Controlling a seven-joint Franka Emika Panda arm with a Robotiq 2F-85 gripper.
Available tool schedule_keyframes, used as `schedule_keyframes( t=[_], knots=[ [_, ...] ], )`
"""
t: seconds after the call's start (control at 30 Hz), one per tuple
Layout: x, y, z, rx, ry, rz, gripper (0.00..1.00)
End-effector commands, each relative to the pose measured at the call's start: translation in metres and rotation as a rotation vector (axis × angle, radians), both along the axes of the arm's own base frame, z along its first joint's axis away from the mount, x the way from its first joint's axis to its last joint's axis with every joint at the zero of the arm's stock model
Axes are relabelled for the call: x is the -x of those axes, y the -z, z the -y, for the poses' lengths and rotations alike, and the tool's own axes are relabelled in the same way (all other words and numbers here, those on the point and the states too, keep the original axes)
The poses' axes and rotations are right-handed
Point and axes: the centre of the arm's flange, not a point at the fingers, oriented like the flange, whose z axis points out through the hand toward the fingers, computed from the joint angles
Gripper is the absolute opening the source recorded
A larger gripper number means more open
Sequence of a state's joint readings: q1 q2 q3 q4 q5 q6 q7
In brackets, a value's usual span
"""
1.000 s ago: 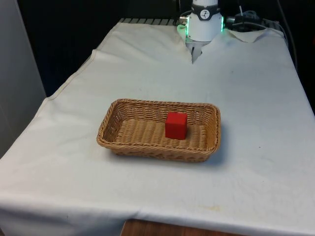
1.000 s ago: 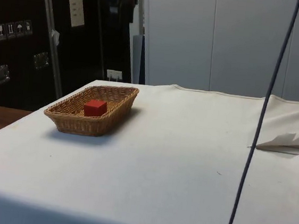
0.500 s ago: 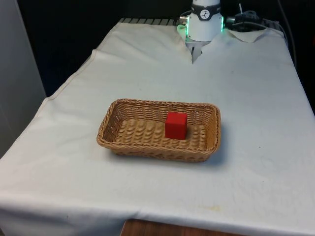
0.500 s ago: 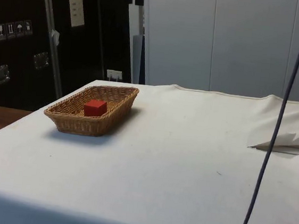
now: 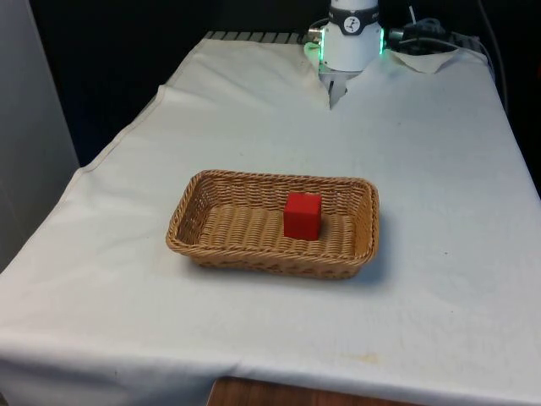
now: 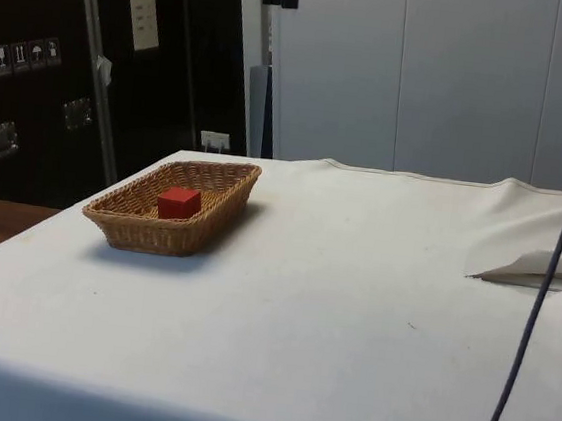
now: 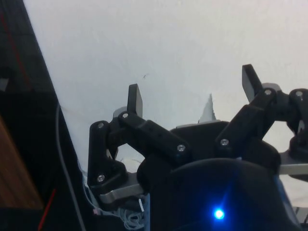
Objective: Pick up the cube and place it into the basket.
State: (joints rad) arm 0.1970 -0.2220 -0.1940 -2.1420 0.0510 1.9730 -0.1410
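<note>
Though placing looks done, front view: red cube (image 5: 302, 215) inside wicker basket (image 5: 203, 191), mid-table on white cloth (image 5: 439, 169). Next: nothing but retreat.

Side view: cube (image 6: 178, 202) in basket (image 6: 138, 234), dark cabinets (image 6: 34, 74) behind.

Wrist view: gripper (image 7: 192, 91) spread wide, empty, over cloth.

No readable text — cabinet stickers (image 6: 20, 54) too small.

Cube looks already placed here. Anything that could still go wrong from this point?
Little risk remains. The red cube sits inside the wicker basket, near the middle of its floor, so a light knock to the basket is unlikely to tip it out. The tool is open and holds nothing, over bare white cloth.
</note>
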Motion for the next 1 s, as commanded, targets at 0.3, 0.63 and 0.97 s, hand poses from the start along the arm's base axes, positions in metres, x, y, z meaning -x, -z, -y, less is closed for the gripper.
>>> schedule_keyframes(
  t=[0.3, 0.63, 0.97],
  knots=[
    [0.025, -0.009, 0.001, 0.03, -0.004, 0.022, 1.0],
    [0.041, -0.015, 0.002, 0.047, -0.006, 0.032, 1.0],
    [0.061, -0.02, 0.003, 0.088, 0.015, 0.049, 1.0]
  ],
)
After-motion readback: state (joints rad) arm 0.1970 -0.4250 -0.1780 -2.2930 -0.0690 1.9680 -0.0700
